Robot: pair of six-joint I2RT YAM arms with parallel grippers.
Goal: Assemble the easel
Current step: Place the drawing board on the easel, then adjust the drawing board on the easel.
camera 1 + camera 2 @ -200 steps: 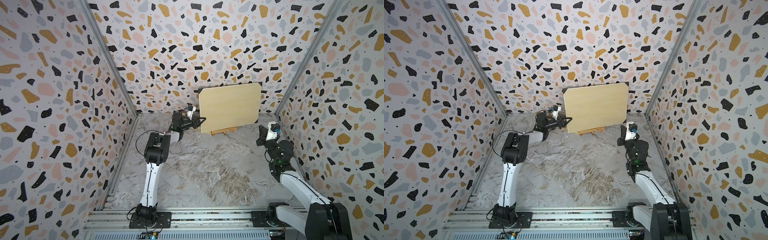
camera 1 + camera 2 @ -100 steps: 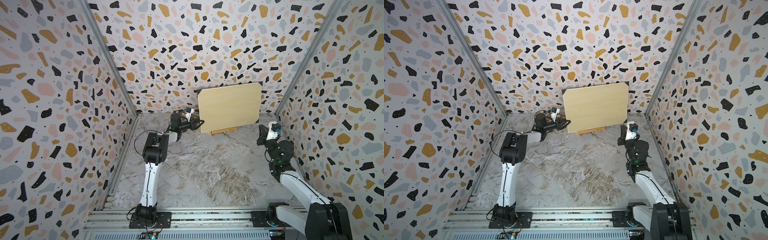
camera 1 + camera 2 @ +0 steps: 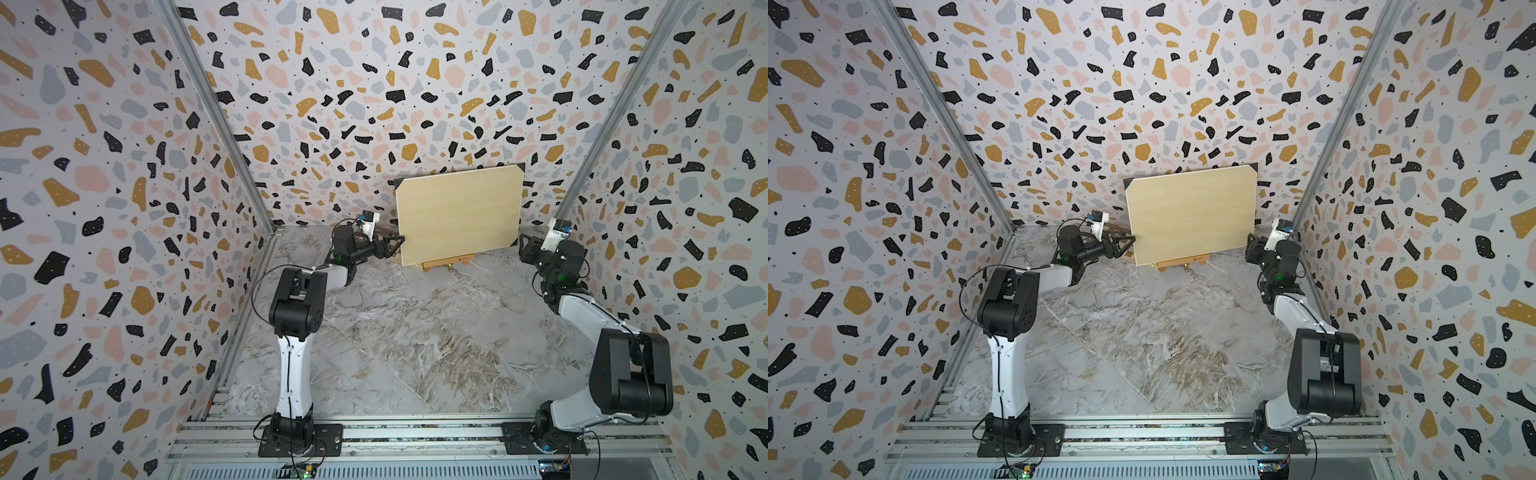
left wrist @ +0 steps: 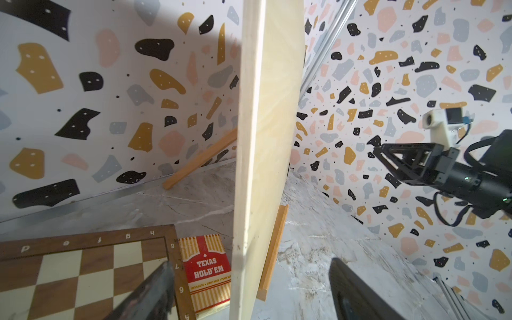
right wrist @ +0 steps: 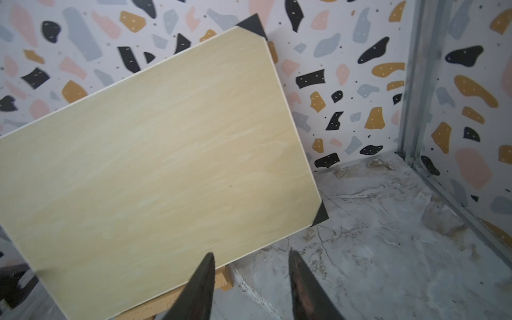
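Note:
The easel stands at the back wall; in both top views only its honey-brown ledge [image 3: 446, 262] [image 3: 1183, 262] shows under a pale board with black corners [image 3: 459, 216] [image 3: 1192, 216] that leans on it. In the left wrist view the rear leg [image 4: 199, 160] and the ledge end [image 4: 273, 249] show. My left gripper [image 3: 398, 247] [image 4: 252, 277] is open, its fingers either side of the board's left edge [image 4: 249, 166] and clear of it. My right gripper [image 3: 523, 247] [image 5: 250, 260] is open and empty, just off the board's lower right edge [image 5: 155, 155], near the ledge [image 5: 223, 278].
A wooden chessboard [image 4: 83, 271] and a red Texas Hold'em card box [image 4: 207, 271] lie on the floor behind the board, by the back wall. Patterned walls close in on three sides. A metal rail [image 3: 415, 432] runs along the front.
Both grippers have opened. The left one let go of the board's left edge and drew back a little; the right arm has moved toward the back wall and a little lower.

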